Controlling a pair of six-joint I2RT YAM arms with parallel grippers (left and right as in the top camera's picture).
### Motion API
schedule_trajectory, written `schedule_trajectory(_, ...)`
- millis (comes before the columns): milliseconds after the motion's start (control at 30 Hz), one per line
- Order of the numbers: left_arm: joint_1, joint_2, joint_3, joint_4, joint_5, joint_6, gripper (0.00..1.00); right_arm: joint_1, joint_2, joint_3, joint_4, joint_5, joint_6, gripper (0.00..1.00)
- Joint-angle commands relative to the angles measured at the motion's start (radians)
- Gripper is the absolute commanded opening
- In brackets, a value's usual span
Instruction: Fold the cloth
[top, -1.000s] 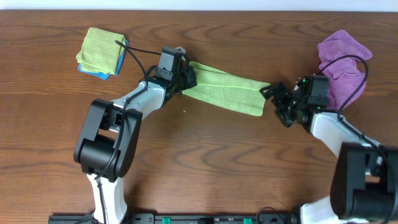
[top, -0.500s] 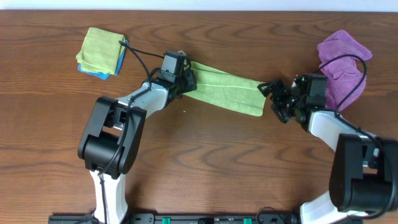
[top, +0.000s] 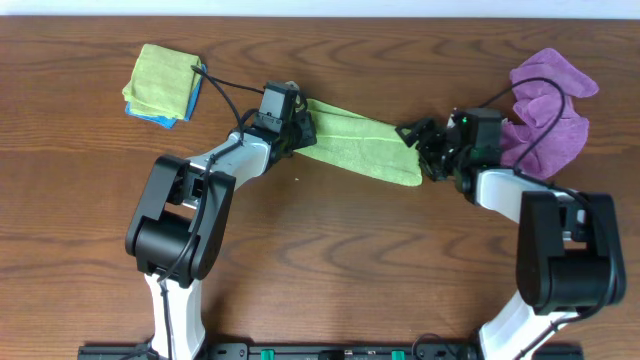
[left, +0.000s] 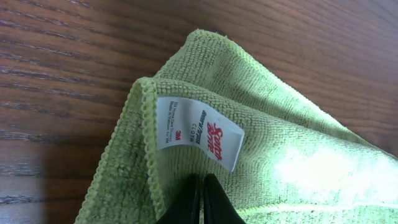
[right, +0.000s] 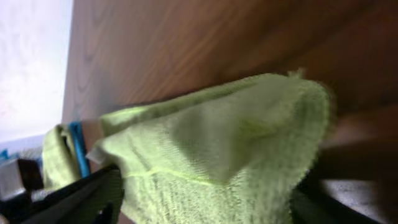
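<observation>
The right end effector (top: 418, 148) has slid toward 9 o'clock, and its released jaws now straddle the 3 o'clock end of the green cloth (top: 360, 145), which lies on the surface (top: 320, 260). The left end effector (top: 298, 128) stays clenched on the 9 o'clock end. The fold looks ready to start.

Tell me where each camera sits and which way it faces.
Overhead: above the table, looking straight down; both arms show, the green cloth lying between left claw and right claw.
Left wrist: on the left arm, looking down at the cloth's labelled corner; its closed fingertips show.
Right wrist: low on the right arm, looking along the table at the cloth's other end; its open fingers flank it.
Shared: all three show the green cloth.
</observation>
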Motion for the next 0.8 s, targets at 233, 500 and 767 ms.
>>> schedule_trajectory(233, -0.003, 0.018, 0.016, -0.003, -0.018, 0.018, 0.06, 0.043, 0.089, -0.042, 0.126, 0.097, -0.113, 0.05)
schedule_trajectory(500, -0.003, 0.018, 0.032, -0.004, 0.001, 0.003, 0.06, 0.046, 0.037, -0.040, 0.188, 0.035, -0.146, 0.01)
schedule_trajectory(767, -0.002, 0.018, 0.051, -0.006, 0.000, 0.003, 0.06, 0.065, -0.084, -0.026, 0.181, 0.043, -0.188, 0.01)
